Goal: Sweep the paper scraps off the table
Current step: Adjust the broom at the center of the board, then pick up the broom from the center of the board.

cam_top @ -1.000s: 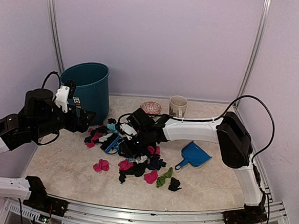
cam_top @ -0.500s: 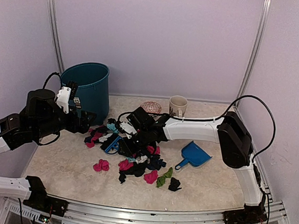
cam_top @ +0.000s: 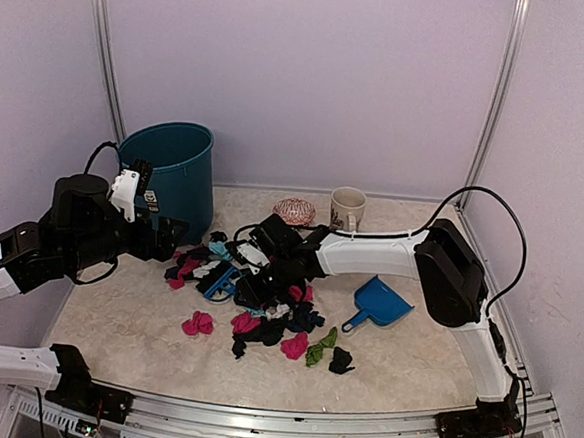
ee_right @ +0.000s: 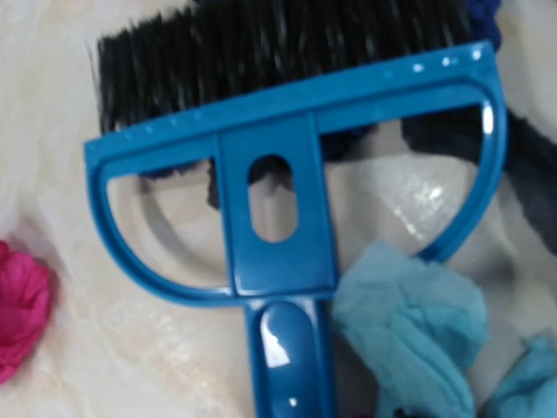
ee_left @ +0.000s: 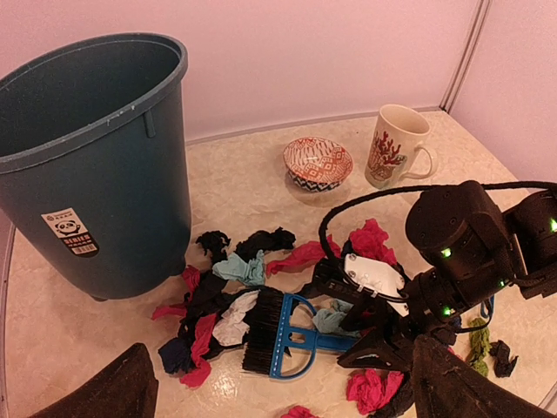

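The paper scraps [cam_top: 265, 322] lie in a loose pile of pink, black, light blue, navy and green wads on the table [cam_top: 115, 317]. They also show in the left wrist view [ee_left: 300, 255] and the right wrist view [ee_right: 409, 322]. A small blue brush [cam_top: 223, 279] with black bristles lies among them, bristles to the left. My right gripper [cam_top: 258, 277] is at the brush's handle and is still about half open, closing. Its fingers are out of the right wrist view, which shows the brush [ee_right: 278, 209] close up. My left gripper [cam_top: 166, 232] hovers open beside the bin, above the pile's left side [ee_left: 283, 366].
A teal bin [cam_top: 170, 170] stands at the back left. A patterned bowl [cam_top: 294, 210] and a mug [cam_top: 348, 207] stand at the back. A blue dustpan [cam_top: 381, 303] lies right of the pile. Walls enclose three sides and a metal frame edge [cam_top: 288, 419] runs along the front.
My right arm's elbow has shifted slightly left. The brush and the scraps have barely moved. The left arm has stayed almost still.
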You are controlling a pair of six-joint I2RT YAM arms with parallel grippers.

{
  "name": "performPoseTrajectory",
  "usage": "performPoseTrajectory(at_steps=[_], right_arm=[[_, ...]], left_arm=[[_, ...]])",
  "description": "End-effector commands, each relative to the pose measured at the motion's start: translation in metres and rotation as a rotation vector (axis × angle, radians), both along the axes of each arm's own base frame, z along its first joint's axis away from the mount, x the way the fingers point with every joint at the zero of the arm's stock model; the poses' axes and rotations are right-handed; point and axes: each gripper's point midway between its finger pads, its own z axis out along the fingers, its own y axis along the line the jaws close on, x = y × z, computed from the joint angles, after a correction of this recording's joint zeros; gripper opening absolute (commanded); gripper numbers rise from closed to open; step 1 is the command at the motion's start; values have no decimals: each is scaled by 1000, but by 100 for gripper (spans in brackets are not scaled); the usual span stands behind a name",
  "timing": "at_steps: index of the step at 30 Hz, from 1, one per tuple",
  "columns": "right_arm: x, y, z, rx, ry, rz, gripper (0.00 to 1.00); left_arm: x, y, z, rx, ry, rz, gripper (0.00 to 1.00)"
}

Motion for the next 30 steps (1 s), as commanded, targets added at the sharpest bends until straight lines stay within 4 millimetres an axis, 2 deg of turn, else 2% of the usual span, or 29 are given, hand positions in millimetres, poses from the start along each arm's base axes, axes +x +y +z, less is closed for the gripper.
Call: performPoseTrajectory(at_steps=[1,10,18,21,25,30], right_arm=[[0,3,-10,-4,32,11,53],[-2,3,-13,-68,-35,12,49],[0,0,-21,-156,-103,6,40],[-1,2,-21,-159,-110,11,32],[-1,3,-15,-158,-126,10,13],[1,4,9,-131,-159,-3,4]], left_arm=[[2,3,-1,2,5,20,99],[2,3,-2,5,9,17,99],[2,2,-3,5,12,16,99],[2,2,-3,4,12,15,99],[2,2,-4,8,13,14,99],[2,3,-2,4,10,17,99]])
